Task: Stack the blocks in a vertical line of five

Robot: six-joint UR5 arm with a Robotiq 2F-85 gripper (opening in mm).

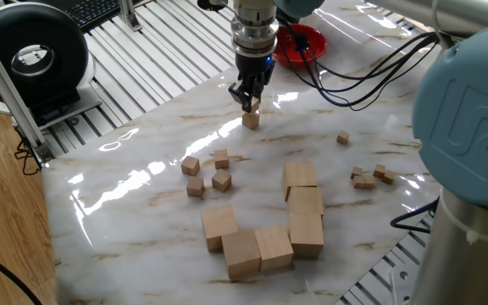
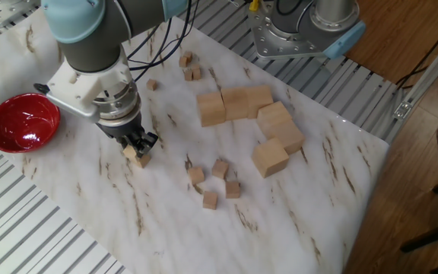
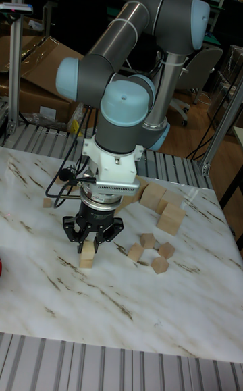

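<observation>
My gripper (image 1: 252,102) (image 2: 134,145) (image 3: 88,242) is shut on one small wooden block (image 1: 252,105) (image 3: 88,248). It holds that block directly over another block (image 1: 251,121) (image 2: 143,160) (image 3: 86,261) standing on the marble table. The gap between the two is tiny, and I cannot tell if they touch. Several more loose blocks (image 1: 221,180) (image 2: 220,168) (image 3: 147,240) lie in a small cluster nearer the table's middle, apart from the gripper.
Several large wooden cubes (image 1: 300,176) (image 2: 211,109) (image 3: 172,219) are grouped beyond the loose blocks. Tiny cubes (image 1: 367,178) (image 2: 192,74) lie near one table edge. A red bowl (image 1: 299,42) (image 2: 21,122) stands close behind the gripper. Cables (image 1: 354,72) trail off the arm.
</observation>
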